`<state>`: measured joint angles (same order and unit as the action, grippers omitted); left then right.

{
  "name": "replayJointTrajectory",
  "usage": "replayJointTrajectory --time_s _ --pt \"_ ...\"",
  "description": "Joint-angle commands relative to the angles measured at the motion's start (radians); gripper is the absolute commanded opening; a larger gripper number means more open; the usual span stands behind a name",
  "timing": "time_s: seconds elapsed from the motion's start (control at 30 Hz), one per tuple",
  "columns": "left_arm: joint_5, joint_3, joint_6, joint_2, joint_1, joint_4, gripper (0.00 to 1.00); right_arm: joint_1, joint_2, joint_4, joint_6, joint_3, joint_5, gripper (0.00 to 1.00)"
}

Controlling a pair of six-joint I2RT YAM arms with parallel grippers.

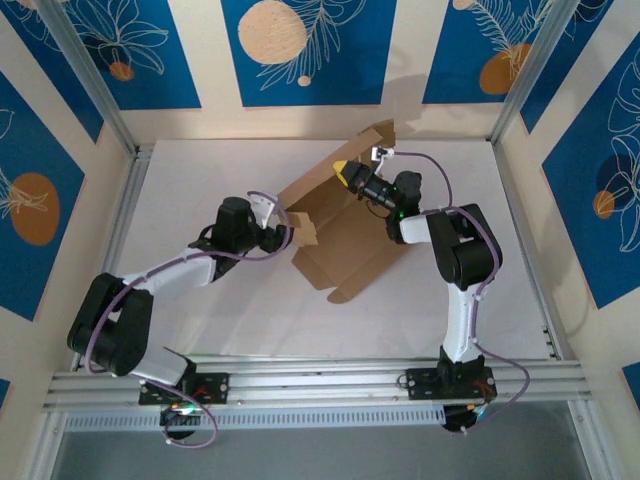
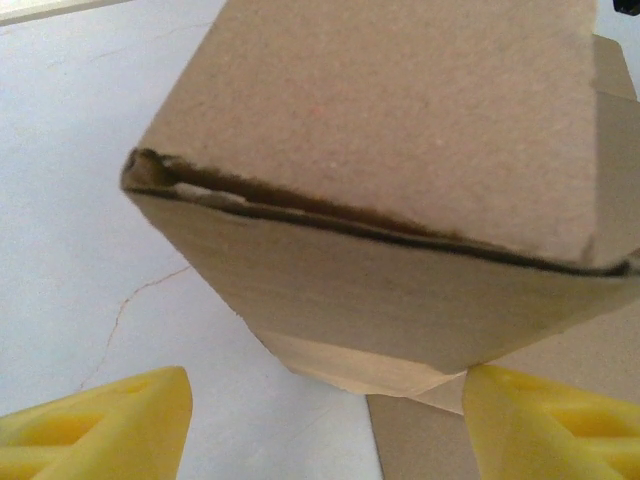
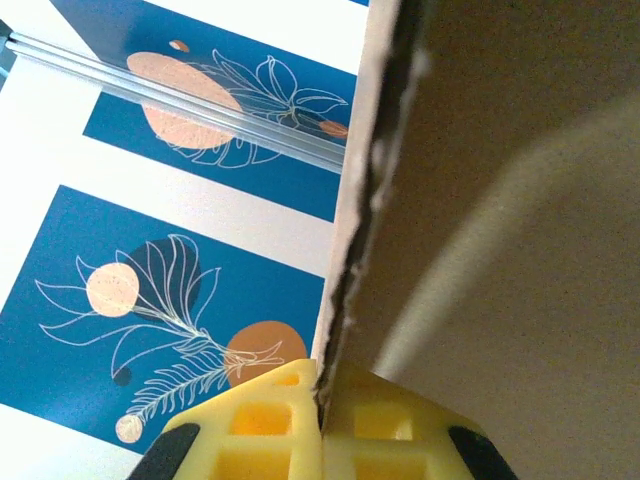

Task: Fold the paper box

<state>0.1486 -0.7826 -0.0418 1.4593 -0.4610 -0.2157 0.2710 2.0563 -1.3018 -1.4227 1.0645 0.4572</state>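
**Box half-formed: right clamped on back flap, left spread at side flap**

Top view: paper box (image 1: pixel 345 238) sits about mid-table (image 1: pixel 200 320), shifted a bit toward 12 o'clock and rotated so it reads as a diamond. The base panel lies flat, brown and creased. The back flap (image 1: pixel 375 140) at the box's 12 o'clock is raised off the surface. A small tab (image 1: pixel 343 294) sticks out flat at the 6 o'clock corner.

right gripper (image 1: pixel 347 172): at the box's 12 o'clock edge, on the raised flap. On the right wrist cam, both yellow fingers (image 3: pixel 260 420) are pressed together with the cardboard edge clamped between them, and the sheet runs up toward 12 o'clock in frame. It is holding the box by that flap. Blue leaf-print wall panels (image 3: pixel 150 300) sit behind, at 9 o'clock in frame.

left gripper (image 1: pixel 290 236): at the box's 9 o'clock corner, by a short folded-up side flap (image 1: pixel 303 228). On the left wrist cam, the yellow fingertips (image 2: pixel 110 425) are far apart at 7 and 5 o'clock in frame, so the jaws are wide and grip nothing. The double-layer flap, with a slit along its crease, sits ahead between them.
- 5 o'clock finger: just beside the flap's lower corner; can't tell if it touches.
- 7 o'clock finger: clear of the flap, over white table.
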Motion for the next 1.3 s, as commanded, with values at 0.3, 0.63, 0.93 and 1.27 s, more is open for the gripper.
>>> replayJointTrajectory --time_s 0.3,0.63,0.93,1.27 --pt "-0.048 -0.021 0.021 -0.155 0.01 0.137 0.78 -0.013 -0.002 0.102 -0.021 0.029 0.017 0.0" --pt "-0.042 0.079 -0.018 -0.252 0.017 0.153 0.73 0.015 -0.013 0.147 0.049 0.037 -0.004 0.0" --pt "-0.029 0.103 0.022 -0.175 -0.01 0.127 0.74 0.015 0.03 0.103 0.028 0.045 -0.016 0.0" --pt "-0.026 0.126 0.01 -0.05 -0.032 -0.086 0.75 0.015 0.042 0.075 0.014 0.049 -0.013 0.0"
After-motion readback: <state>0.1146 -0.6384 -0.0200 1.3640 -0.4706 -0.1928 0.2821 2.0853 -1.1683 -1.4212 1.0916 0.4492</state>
